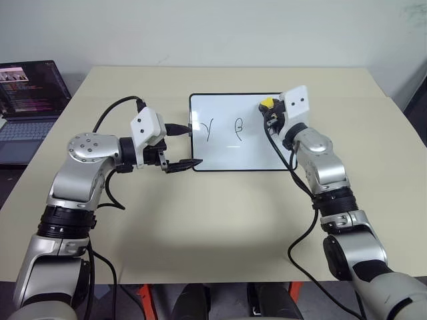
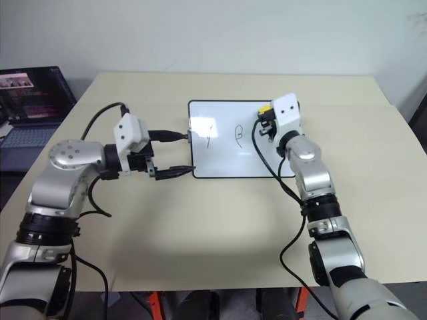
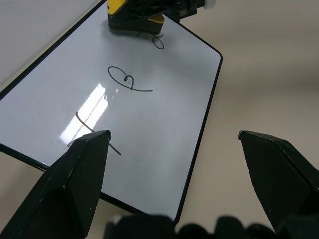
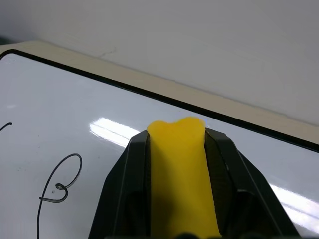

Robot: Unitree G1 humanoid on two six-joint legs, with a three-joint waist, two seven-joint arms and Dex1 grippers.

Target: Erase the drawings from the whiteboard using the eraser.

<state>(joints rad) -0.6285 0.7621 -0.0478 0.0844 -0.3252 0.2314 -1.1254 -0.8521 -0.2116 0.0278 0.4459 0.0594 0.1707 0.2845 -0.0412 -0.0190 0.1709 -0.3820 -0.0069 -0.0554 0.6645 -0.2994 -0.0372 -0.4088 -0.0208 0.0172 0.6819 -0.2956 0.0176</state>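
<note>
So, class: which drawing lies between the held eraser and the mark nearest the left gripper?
In the left wrist view, the looped squiggle sits on the whiteboard between the eraser and the stroke nearest the left gripper.

1 whiteboard (image 1: 233,160) lies on 1 worktop (image 1: 220,220). On the board, 3 drawings can be counted: 1 (image 3: 94,132) nearest the left edge, 1 (image 3: 127,80) in the middle, and 1 (image 3: 157,43) partly under the eraser. There is 1 eraser (image 4: 179,184), 1 laptop (image 1: 30,110), and 2 grippers: left (image 1: 185,147) and right (image 1: 270,113).
</note>
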